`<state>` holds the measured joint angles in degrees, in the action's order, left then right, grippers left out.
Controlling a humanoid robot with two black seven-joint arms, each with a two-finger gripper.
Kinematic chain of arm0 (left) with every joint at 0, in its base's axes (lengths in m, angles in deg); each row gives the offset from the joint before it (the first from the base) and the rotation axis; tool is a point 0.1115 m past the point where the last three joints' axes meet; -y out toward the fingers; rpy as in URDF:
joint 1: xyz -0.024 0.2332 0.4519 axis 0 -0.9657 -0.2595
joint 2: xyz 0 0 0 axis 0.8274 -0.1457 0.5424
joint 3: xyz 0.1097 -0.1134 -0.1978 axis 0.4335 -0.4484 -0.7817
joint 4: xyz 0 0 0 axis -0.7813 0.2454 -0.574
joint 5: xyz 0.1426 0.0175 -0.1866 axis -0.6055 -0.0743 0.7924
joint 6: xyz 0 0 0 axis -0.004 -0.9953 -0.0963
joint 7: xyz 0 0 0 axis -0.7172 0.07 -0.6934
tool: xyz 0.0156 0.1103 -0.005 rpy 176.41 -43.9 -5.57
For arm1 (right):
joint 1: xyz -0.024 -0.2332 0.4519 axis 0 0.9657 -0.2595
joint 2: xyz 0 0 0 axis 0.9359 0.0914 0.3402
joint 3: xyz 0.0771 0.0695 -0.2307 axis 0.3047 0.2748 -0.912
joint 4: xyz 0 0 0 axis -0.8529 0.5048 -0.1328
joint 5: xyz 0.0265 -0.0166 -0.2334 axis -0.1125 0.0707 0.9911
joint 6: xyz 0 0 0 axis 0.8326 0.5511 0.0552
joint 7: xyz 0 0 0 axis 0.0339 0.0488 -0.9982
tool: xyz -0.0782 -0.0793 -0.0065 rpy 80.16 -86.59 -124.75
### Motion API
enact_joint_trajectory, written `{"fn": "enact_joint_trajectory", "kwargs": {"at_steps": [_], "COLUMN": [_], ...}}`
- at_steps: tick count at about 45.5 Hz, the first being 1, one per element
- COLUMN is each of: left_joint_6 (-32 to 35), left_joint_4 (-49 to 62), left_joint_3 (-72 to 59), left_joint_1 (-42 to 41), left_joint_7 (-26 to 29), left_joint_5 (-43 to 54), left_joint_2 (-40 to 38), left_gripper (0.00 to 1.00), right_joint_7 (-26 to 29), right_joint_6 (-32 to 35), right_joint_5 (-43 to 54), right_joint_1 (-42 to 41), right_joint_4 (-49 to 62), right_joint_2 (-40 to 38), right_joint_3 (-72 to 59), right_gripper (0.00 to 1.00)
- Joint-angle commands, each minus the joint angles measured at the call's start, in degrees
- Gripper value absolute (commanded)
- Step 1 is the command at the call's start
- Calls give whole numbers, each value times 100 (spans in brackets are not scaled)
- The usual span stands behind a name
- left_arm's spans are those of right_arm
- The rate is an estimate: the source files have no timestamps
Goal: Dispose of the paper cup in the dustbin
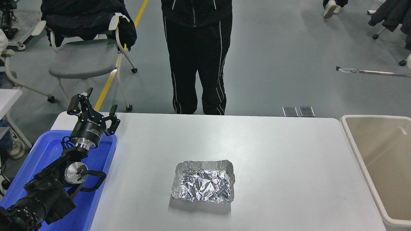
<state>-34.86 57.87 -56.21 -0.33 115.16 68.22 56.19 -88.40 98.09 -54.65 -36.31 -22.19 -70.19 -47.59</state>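
Observation:
The paper cup and my right gripper are out of view. A tiny white sliver shows at the right edge (409, 61), and I cannot tell what it is. The dustbin (353, 144) is a large beige bin standing against the table's right end; the part of its inside that I see holds nothing. My left gripper (93, 110) is parked at the lower left over the blue tub, open and empty.
A crinkled silver foil tray (203, 181) sits on the white table (273, 150), front of centre. A blue plastic tub (48, 150) is at the left edge. A person in black (197, 54) stands at the far side. A grey chair (83, 57) is at the back left.

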Motion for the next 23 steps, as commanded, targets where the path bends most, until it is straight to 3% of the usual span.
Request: {"fn": "enact_joint_trajectory", "kwargs": {"at_steps": [1, 14, 23], "left_joint_6": [0, 0, 0], "left_joint_4": [0, 0, 0], "left_joint_3": [0, 0, 0], "left_joint_1": [0, 0, 0], "left_joint_7": [-5, 4, -5], "left_joint_5": [0, 0, 0], "left_joint_2": [0, 0, 0], "left_gripper": [100, 100, 100], "right_joint_7": [798, 1501, 1590], "right_joint_6": [-399, -1181, -1515], "right_joint_5": [450, 538, 529], "right_joint_1": [841, 1264, 1431], "right_joint_4": [324, 333, 333], "right_joint_2": [199, 805, 1333], "right_joint_3": [-97, -114, -88], "right_gripper": [0, 0, 0]}}
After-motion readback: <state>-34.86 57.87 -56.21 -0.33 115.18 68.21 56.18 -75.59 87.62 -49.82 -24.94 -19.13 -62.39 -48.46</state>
